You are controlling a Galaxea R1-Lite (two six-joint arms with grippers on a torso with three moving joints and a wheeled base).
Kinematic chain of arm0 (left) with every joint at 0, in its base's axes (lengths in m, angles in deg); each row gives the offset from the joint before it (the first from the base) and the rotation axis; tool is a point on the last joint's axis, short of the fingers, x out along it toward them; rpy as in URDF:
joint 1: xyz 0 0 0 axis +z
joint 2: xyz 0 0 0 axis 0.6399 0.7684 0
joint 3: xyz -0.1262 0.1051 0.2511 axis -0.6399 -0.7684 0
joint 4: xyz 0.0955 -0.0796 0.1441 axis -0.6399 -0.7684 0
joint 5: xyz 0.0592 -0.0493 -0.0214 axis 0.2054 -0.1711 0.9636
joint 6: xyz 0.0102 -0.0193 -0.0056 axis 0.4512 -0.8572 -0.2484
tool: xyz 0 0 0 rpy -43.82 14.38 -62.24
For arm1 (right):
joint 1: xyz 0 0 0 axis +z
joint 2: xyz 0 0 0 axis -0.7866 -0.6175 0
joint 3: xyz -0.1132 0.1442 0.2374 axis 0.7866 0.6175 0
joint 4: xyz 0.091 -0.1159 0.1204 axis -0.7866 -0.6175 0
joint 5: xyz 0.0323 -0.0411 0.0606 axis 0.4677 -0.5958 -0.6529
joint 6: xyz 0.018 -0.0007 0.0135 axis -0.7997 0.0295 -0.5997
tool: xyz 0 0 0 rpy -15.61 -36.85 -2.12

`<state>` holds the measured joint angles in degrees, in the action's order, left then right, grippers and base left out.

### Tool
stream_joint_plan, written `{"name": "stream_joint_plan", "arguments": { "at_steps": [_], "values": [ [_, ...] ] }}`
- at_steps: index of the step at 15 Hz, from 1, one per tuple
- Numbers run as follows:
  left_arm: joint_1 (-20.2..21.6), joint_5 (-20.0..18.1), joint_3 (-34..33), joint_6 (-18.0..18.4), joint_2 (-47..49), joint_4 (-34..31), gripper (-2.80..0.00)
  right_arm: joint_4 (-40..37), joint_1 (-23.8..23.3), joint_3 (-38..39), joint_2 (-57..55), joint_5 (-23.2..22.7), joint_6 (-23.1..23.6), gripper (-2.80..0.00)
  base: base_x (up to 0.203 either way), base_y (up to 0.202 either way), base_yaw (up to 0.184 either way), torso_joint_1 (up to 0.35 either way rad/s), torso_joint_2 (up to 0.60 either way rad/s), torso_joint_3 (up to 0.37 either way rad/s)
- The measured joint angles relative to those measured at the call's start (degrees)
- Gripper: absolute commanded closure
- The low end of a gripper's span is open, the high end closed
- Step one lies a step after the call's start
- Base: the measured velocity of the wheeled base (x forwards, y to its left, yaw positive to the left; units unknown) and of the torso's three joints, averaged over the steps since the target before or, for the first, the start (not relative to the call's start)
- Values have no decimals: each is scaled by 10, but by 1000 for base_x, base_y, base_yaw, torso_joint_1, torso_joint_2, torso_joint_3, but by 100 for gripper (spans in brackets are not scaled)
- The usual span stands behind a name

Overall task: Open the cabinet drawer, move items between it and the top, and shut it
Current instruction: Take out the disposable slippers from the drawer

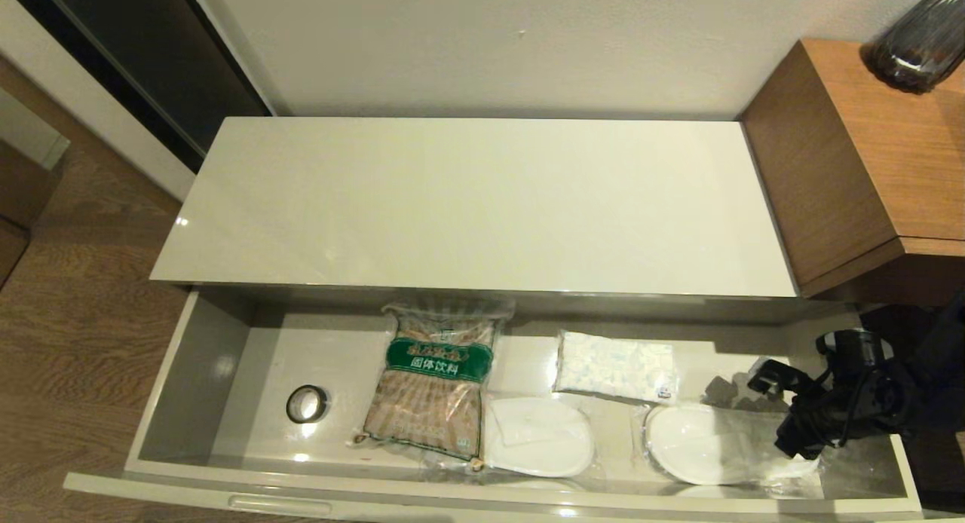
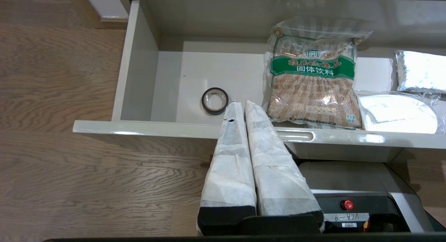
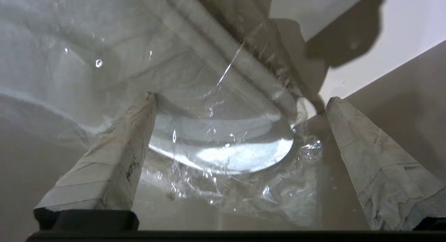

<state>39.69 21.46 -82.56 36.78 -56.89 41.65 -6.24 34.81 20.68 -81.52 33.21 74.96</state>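
Note:
The cabinet drawer [image 1: 192,357] stands pulled out below the bare cream top [image 1: 475,199]. Inside lie a white tissue pack [image 1: 614,366] and two plastic-sealed white slippers, one mid-drawer [image 1: 537,436] and one toward the right end [image 1: 705,444]. My right gripper [image 3: 242,97] is low in the drawer's right end, open, with its taped fingers [image 3: 115,158] on either side of the right slipper's [image 3: 216,148] end and its crinkled plastic. It grips nothing. My left gripper [image 2: 243,103] is shut and empty, hovering just over the drawer's front rim [image 2: 139,127], near the handle slot [image 2: 294,135].
A brown packet with a green band [image 1: 433,383] and a small black tape roll [image 1: 307,404] lie in the drawer's left half. A taller orange-brown wooden surface [image 1: 889,154] with a dark vase [image 1: 923,44] stands at the right. Wooden floor [image 1: 68,319] lies to the left.

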Motion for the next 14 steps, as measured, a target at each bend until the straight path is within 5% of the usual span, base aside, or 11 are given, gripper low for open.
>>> {"name": "stream_joint_plan", "arguments": {
  "at_steps": [14],
  "values": [
    [0,0,0,0,0,0,0,-64,5,-45,-38,0,-22,-280,0,0,0,0,0,0]
  ]
}}
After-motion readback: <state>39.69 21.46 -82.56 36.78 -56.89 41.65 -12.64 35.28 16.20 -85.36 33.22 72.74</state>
